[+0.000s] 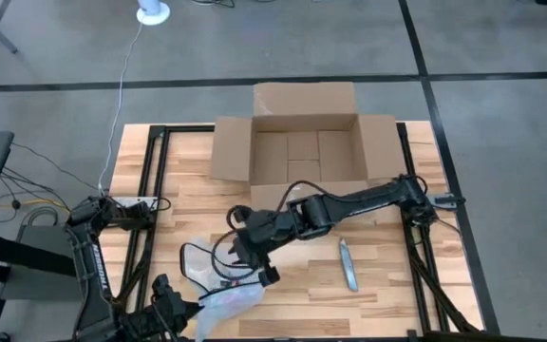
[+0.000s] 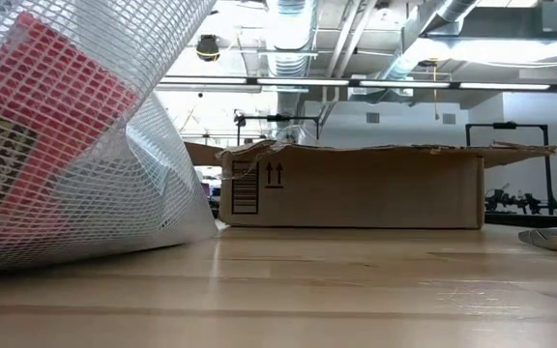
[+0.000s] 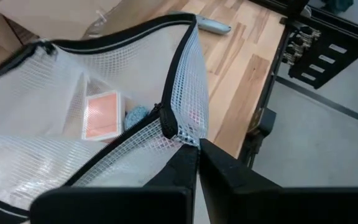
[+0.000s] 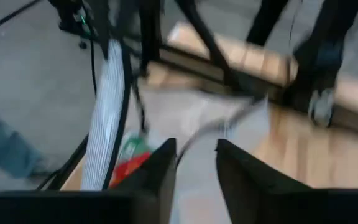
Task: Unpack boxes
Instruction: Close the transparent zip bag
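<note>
- Currently the left gripper (image 3: pixel 196 163) sits at the table's near edge, jaws closed on the corner of a clear mesh zip bag (image 3: pixel 73 124); its fingers (image 3: pixel 229 171) pinch the bag's dark zipper trim right at the fingertips.
- Inside the bag, just beyond the left jaws: an orange card-like packet (image 3: pixel 101 115) and a small blue-green item (image 3: pixel 137 115). Bag mouth gapes open ahead of the jaws.
- Right gripper (image 1: pixel 264 274) reaches across the table and hangs over the bag (image 1: pixel 226 296) close to the left gripper (image 1: pixel 180 309). Wrist view shows its jaws narrowly parted, a fold of the bag's clear film (image 4: pixel 229 118) running between the fingers (image 4: pixel 157 171). Frame is motion-blurred, so I cannot tell if they actually grip it.
- Something red and green (image 4: pixel 132 155) shows through the bag just beside the right jaws.
- Brown cardboard box (image 1: pixel 304 144) stands at the far side of the table (image 1: pixel 397 285), all four flaps folded out, well apart from both sets of jaws. Interior floor visible from above.
- Low view: box side (image 2: pixel 356 188) carries two upward arrows and a barcode-like print; the bag (image 2: pixel 75 135) fills the near left, a red packet showing through the mesh.
- A grey utility knife (image 1: pixel 348 264) lies on the wood to the outer side of the right jaws, between them and the table's frame rail, touching neither gripper.
</note>
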You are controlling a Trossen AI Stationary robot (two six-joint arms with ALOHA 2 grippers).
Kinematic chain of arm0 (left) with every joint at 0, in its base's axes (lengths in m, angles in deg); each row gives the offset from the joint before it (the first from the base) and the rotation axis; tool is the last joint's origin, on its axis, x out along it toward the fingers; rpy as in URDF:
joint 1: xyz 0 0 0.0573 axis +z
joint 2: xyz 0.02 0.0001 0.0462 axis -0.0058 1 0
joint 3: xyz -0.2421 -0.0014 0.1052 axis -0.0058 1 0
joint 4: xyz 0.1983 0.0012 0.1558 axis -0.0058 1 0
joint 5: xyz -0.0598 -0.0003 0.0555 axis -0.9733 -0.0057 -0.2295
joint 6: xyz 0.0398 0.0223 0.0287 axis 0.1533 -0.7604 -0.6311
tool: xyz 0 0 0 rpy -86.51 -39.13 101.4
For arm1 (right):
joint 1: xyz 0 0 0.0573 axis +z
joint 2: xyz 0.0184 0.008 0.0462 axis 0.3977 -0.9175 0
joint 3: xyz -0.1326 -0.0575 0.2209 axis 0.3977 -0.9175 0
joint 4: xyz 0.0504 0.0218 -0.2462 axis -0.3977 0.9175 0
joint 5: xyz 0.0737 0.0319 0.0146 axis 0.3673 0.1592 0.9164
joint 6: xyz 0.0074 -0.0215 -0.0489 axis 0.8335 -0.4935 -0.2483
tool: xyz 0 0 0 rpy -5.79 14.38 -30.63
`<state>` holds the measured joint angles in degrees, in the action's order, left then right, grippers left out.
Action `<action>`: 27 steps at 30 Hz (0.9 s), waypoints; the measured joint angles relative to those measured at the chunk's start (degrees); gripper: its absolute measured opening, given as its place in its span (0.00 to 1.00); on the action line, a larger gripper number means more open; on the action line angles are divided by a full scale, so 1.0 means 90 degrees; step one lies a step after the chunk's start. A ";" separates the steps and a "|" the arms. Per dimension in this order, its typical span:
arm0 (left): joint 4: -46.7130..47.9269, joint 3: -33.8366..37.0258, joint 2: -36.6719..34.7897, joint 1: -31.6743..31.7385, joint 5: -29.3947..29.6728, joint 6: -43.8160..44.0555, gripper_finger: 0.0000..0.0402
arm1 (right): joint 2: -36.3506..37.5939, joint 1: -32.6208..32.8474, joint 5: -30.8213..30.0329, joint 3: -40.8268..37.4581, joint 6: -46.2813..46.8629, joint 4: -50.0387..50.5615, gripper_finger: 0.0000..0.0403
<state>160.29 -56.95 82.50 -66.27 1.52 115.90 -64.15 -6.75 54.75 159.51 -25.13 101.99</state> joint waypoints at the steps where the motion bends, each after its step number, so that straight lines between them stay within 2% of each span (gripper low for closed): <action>1: -0.0011 0.0000 0.0000 0.0000 -0.0001 0.0037 0.00 | -0.0019 0.0006 0.0014 0.0000 -0.0205 -0.0119 0.33; 5: -0.0108 0.0000 -0.0002 0.0000 0.0010 0.0292 0.00 | -0.0330 0.0091 0.0169 -0.0005 -0.0822 -0.0205 0.38; 11: -0.0517 0.0000 0.0000 0.0000 0.0056 0.0249 0.00 | -0.0838 0.0211 0.0297 -0.0017 -0.1212 -0.0422 0.37; 20: -0.0336 0.0000 0.0000 0.0132 0.0131 0.0232 0.00 | -0.0982 0.0338 0.0558 -0.0005 -0.1273 -0.0608 0.35; 27: -0.0358 0.0000 0.0002 0.0477 0.0087 -0.0339 0.00 | -0.1080 0.0440 0.0649 -0.0010 -0.1129 -0.1139 0.35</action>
<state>157.06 -56.95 82.52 -61.97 2.30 112.85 -73.87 -2.79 60.58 159.43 -35.29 91.74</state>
